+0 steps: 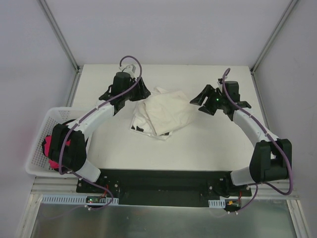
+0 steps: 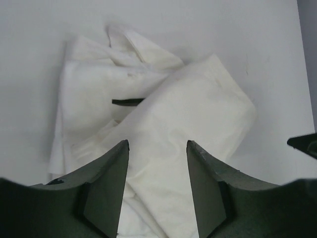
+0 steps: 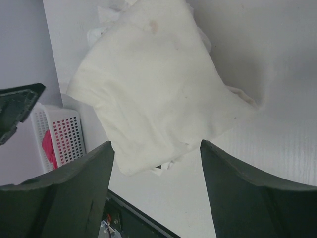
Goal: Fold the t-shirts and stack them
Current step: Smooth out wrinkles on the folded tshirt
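White basket [image 1: 37, 144] nearest, left side of table [image 1: 198, 148]. Right of basket and farther back, cream t-shirt [image 1: 166, 111] loosely folded over printed t-shirt [image 1: 141, 128], touching, crumpled edges poking out. Soft, light, floppy, likely to sag and unfold, so best pinched at a folded edge or corner. Left gripper [image 2: 157, 142] and right gripper [image 3: 156, 143] flanking pile, jaws spread, pinching nothing.
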Action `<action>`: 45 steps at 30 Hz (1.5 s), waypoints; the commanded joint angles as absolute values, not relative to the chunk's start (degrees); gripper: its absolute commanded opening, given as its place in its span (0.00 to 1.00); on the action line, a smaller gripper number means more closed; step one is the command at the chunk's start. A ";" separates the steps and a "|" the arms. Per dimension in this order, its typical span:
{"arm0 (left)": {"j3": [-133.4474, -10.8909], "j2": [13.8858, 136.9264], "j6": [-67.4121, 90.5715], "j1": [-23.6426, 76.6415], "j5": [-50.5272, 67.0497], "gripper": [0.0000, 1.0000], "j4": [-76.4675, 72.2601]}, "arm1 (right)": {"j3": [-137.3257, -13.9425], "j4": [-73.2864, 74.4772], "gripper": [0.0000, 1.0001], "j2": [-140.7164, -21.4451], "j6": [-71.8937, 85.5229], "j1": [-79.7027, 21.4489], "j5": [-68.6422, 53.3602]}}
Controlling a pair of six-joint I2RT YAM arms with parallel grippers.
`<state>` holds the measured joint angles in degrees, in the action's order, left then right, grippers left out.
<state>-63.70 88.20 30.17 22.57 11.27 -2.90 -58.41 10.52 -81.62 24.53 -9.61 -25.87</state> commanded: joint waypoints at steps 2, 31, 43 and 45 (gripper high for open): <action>-69.88 86.23 24.17 22.68 -1.39 0.50 5.27 | -57.48 9.05 0.73 -81.30 23.47 -9.58 -28.21; -65.04 87.72 28.92 22.59 7.56 0.45 2.46 | -56.43 4.31 0.73 -85.78 26.72 -9.23 -32.17; -67.67 94.57 30.15 22.59 10.28 0.43 -1.67 | -56.69 3.25 0.73 -86.92 27.51 -9.14 -33.05; -68.20 95.62 30.23 22.59 10.81 0.43 -1.93 | -56.60 3.43 0.73 -86.92 27.42 -9.05 -33.05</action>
<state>-65.65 94.26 29.45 22.48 8.75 0.91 -55.27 5.23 -86.89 26.98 -9.45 -31.97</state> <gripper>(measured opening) 0.433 0.731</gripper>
